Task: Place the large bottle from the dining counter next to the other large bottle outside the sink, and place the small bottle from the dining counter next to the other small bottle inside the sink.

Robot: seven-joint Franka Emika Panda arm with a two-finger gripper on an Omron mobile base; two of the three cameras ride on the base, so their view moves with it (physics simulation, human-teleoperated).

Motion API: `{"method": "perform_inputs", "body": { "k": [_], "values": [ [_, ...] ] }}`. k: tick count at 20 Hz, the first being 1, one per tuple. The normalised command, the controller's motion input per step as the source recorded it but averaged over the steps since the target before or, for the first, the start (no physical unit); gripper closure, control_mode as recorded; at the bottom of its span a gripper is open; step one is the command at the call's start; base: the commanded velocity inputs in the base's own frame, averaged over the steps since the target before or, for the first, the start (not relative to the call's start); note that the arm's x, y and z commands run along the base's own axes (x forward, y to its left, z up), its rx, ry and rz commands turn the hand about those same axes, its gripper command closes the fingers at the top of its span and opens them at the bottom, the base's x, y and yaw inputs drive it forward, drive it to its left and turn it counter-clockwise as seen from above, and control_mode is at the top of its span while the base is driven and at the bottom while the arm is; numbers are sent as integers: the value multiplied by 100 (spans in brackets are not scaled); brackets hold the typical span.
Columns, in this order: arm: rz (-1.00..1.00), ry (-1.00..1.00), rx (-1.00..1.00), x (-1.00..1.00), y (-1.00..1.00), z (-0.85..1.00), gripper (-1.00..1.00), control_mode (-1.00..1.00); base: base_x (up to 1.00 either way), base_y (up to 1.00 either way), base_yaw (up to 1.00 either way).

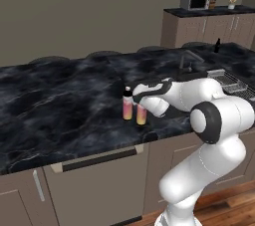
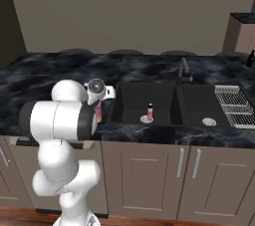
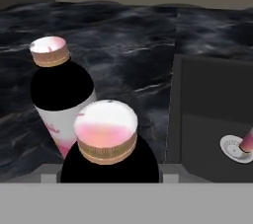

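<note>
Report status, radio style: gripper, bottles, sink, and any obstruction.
Gripper closed around one large bottle, standing beside the other large bottle on the counter. Tiny pink bottle upright in sink. No obstruction visible.

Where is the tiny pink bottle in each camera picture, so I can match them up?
Left base view: hidden, the sink lies behind the arm.
Right base view: tiny pink bottle, upright in the sink's left basin, by its drain.
Hand view: at the right edge, on the drain.
Shared landmark: the sink.
</note>
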Motion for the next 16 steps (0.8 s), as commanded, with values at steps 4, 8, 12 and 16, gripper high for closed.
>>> {"method": "perform_inputs", "body": {
  "k": [4,8,12,16],
  "values": [
    [5,0,-2,-25,0,-23,-100,-100,0,0,0],
    [7,-3,-3,-46,0,-13,-100,-100,0,0,0],
    [8,-5,-3,-53,0,-5,-100,-100,0,0,0],
    [5,-4,0,-36,0,0,-100,-100,0,0,0]
  ]
}}
